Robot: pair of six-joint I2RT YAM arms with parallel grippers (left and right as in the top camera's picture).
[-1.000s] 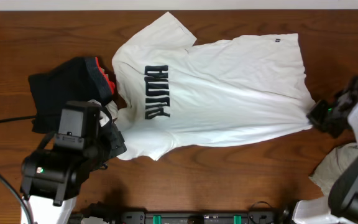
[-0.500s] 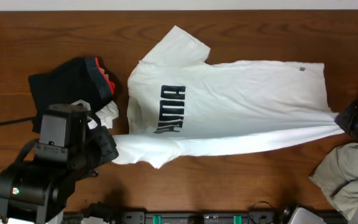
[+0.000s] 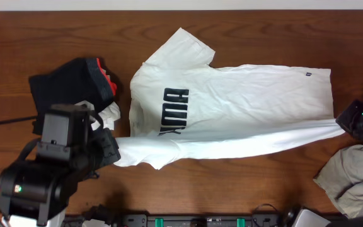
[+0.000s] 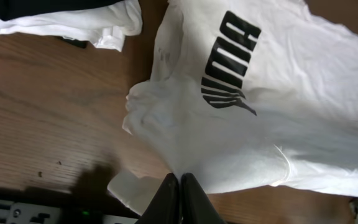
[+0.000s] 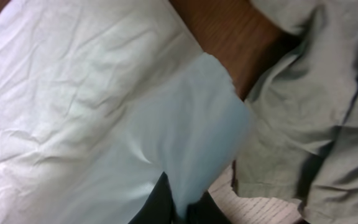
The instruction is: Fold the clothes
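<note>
The brown wooden counter [image 3: 244,189] carries all the clothes. The biggest one, the white T-shirt [image 3: 251,101] with black block letters, lies in the middle, its collar end to the left and its hem to the right. Compared with one second ago, the whole T-shirt has shifted to the right. The letters now stand further from the black garment, and the hem reaches close to the right edge of the view. Its near edge, which was loose before, is now drawn into a long straight fold between the two arms. The far sleeve lies flat.

The black garment [image 3: 68,85] with a red-orange band sits in a heap at the left, in the same place as before. A small white cloth [image 3: 109,113] lies just beside it on the near side. The grey-beige garment [image 3: 348,180] lies crumpled at the near right corner.

The left fingers [image 4: 166,202] are together, clamped on the near left part of the T-shirt, high over the counter. The right fingers [image 5: 154,208] are also together, clamped on the near right corner of the hem, just beside the grey-beige garment.
</note>
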